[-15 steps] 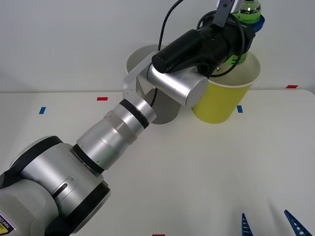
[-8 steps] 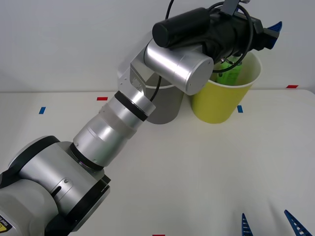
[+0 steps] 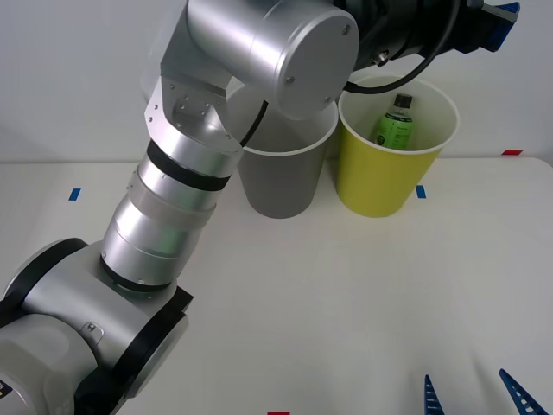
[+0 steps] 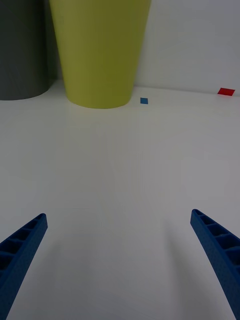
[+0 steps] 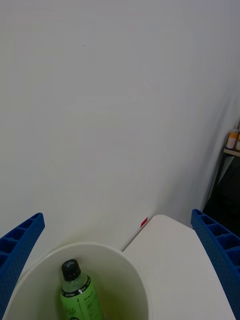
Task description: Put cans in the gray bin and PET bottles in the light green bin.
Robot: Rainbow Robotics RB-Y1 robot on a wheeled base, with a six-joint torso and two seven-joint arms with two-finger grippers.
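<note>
Two bins are standing side by side on the white table (image 3: 346, 294): one gray bin (image 3: 281, 177) and one lime bin (image 3: 389, 177), close together at the far edge by the wall. One bottle (image 3: 395, 123) is sitting inside the lime bin, upright and leaning a little against the inner wall, its black cap up and its green label facing out; the print on the label is too small to read.

The left arm is reaching high over both bins, its silver elbow hiding part of the gray bin's rim. The left gripper (image 3: 492, 15) is hanging above the lime bin with its blue fingers (image 5: 19, 240) spread wide, gripping nothing. The right gripper (image 3: 473, 393) is resting low near the table's front edge, well apart from the bins, its fingers (image 4: 22, 250) also splayed and empty.

Small blue and red tape marks (image 3: 180, 174) are dotting the table near the wall.
</note>
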